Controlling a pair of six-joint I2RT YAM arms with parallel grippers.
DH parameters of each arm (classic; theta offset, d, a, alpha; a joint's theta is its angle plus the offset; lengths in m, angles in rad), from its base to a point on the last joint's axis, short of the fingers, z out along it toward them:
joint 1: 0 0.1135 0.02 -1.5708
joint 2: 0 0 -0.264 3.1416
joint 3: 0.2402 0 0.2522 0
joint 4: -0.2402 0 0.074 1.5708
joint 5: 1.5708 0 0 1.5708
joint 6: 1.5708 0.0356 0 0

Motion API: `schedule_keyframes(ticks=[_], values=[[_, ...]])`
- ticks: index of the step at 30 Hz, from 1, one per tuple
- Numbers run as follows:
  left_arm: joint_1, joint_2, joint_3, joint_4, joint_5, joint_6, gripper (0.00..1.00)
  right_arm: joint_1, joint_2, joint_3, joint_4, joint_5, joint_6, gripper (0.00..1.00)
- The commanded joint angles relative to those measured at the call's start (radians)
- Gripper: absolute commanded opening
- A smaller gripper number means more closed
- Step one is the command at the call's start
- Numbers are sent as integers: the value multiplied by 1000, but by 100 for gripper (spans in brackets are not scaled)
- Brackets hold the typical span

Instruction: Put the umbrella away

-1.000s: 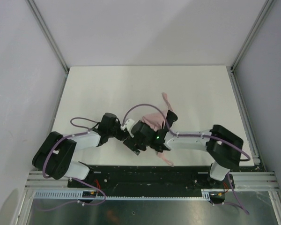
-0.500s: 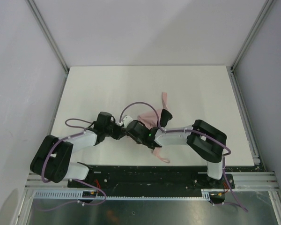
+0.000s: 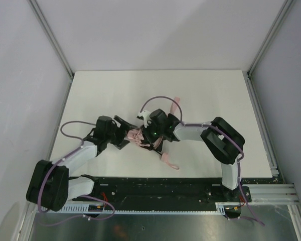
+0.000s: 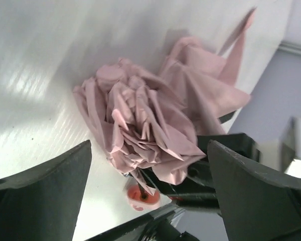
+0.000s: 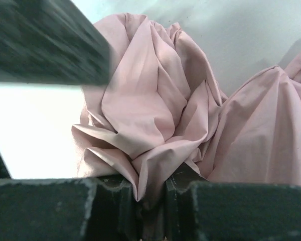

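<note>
The umbrella (image 3: 136,135) lies crumpled on the white table (image 3: 215,100), its pale pink fabric bunched between both grippers. Its strap (image 3: 176,106) sticks out toward the far side, and a pink loop (image 3: 169,161) lies toward the near edge. My left gripper (image 3: 125,132) is open, and its fingers (image 4: 40,193) stand wide either side of the bunched umbrella (image 4: 140,120) without touching it. A small pink tip (image 4: 140,197) shows under the folds. My right gripper (image 5: 153,201) is shut on a fold of the umbrella (image 5: 150,110). In the top view the right gripper (image 3: 145,135) sits right of the bundle.
Pale walls and metal frame posts (image 3: 52,40) enclose the table on three sides. A black rail (image 3: 160,186) runs along the near edge by the arm bases. A purple cable (image 3: 158,100) loops above the right wrist.
My left gripper has opened and let go of the umbrella. My right gripper has shut on the fabric. My left gripper and the bundle have shifted left and slightly farther.
</note>
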Motion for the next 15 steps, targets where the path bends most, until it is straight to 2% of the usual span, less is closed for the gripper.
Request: schedule_keyframes(ticks=[1, 7, 10, 15], values=[[63, -86, -33, -3, 33, 68, 99, -75, 160, -88, -193, -268, 51, 0], [61, -41, -67, 28, 70, -8, 99, -175, 197, -87, -106, -469, 123, 0], [41, 23, -85, 147, 88, -78, 99, -192, 214, -78, -78, -530, 146, 0], [-25, 151, -58, 180, 50, -163, 99, -213, 238, -62, -49, -595, 176, 0]])
